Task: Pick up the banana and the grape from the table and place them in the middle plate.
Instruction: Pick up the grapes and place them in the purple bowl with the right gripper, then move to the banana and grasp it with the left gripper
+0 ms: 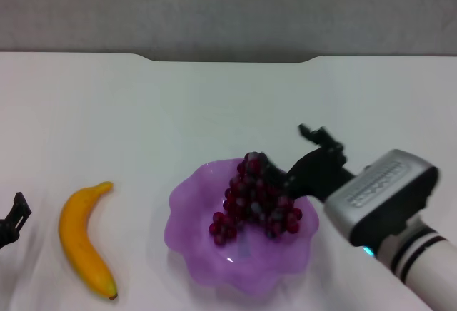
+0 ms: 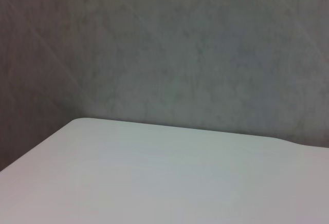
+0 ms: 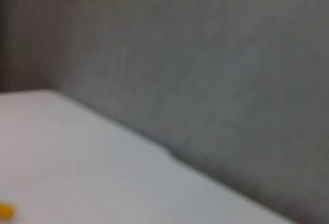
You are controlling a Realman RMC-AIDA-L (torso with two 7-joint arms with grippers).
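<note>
Purple scalloped plate [image 1: 187, 236] lay just under the right gripper [image 1: 268, 172], whose fingers were opening at the top of the grape bunch [image 1: 253, 207] resting in the dish. Banana [image 1: 84, 240] lay on the white table [image 1: 214, 111], to the left of the plate, near the left gripper [image 1: 13, 222]; its finger state could not be told.

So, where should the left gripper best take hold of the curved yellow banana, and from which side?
Probably at the thick middle of the curved yellow banana, coming from above. It lies flat on the white table, left of the purple scalloped plate, with free space on both long sides. The left gripper waits nearby, so closing across its width looks easiest.
</note>
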